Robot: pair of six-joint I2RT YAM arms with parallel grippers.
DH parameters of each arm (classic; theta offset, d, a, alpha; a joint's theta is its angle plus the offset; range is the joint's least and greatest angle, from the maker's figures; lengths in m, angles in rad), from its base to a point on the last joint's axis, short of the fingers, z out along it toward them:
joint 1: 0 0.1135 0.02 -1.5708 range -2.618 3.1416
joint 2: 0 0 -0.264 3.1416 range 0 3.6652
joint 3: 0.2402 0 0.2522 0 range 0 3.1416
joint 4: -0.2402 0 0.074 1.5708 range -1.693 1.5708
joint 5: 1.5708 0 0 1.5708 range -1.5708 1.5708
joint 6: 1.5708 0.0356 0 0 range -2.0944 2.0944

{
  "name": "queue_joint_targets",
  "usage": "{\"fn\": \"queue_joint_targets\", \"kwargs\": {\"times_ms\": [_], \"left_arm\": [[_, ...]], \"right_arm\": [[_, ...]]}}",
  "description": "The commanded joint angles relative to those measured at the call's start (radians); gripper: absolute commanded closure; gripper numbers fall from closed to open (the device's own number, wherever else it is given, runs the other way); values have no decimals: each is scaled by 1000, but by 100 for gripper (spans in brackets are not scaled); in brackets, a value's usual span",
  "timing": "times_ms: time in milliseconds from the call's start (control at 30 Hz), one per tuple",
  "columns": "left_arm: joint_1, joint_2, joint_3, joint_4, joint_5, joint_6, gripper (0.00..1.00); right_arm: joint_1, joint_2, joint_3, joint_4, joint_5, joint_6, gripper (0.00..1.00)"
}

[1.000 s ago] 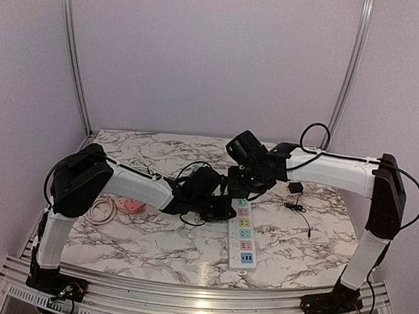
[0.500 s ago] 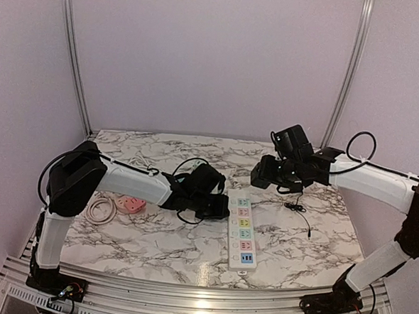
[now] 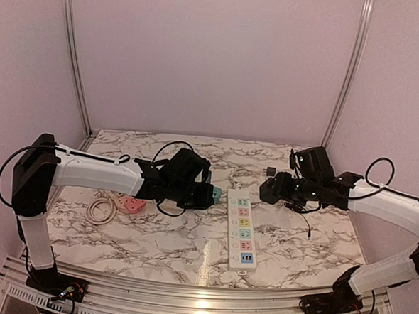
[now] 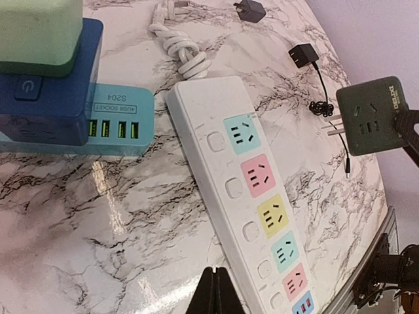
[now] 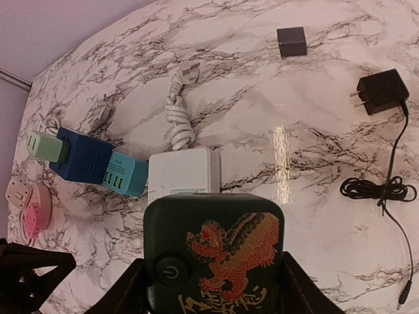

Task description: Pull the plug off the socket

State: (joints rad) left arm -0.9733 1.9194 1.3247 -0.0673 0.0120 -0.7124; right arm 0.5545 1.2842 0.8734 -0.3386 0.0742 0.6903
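The black cube plug [image 5: 216, 252], printed with a red dragon, is off the socket and hangs in the air with my right gripper [image 5: 215, 291] shut on its sides. In the top view the plug [image 3: 271, 190] floats to the right of the far end of the white power strip [image 3: 240, 230]. From the left wrist, its bare prongs show on the plug [image 4: 371, 118]. The strip [image 4: 252, 190] lies flat with its coloured sockets free. My left gripper [image 4: 220, 282] is shut on nothing, just left of the strip; in the top view it [image 3: 204, 197] sits beside a teal block.
A blue cube with a teal USB block [image 5: 124, 173] and a green plug [image 5: 44, 145] lies left of the strip's head. A pink socket [image 3: 130, 205] and coiled cable are at far left. A black adapter [image 5: 382, 90] with its cord and a small dark cube [image 5: 292, 40] lie on the right.
My right arm has swung right and back from the strip's far end, carrying the black plug away from it. The left arm has drawn back to the left.
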Motion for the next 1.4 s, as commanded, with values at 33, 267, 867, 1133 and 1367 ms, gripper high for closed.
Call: {"fn": "queue_joint_targets", "kwargs": {"times_ms": [33,267,867,1133,1367], "left_arm": [[5,-116,-96,-42,-83,10,100],[1,-231,-219,-25,-117,-34,100],[2,-249,-223,-1,-123,-27,100],[30,-239,-197,-1,-96,-7,100],[73,-240,-201,16,-54,18,100]], "right_arm": [[-12,-138,-132,51,-54,57,92],[-59,-284,-366,191,-198,108,90],[-256,-361,-616,329,-442,165,78],[-272,-348,-581,216,-386,145,48],[-272,-359,-544,104,-315,131,23]]}}
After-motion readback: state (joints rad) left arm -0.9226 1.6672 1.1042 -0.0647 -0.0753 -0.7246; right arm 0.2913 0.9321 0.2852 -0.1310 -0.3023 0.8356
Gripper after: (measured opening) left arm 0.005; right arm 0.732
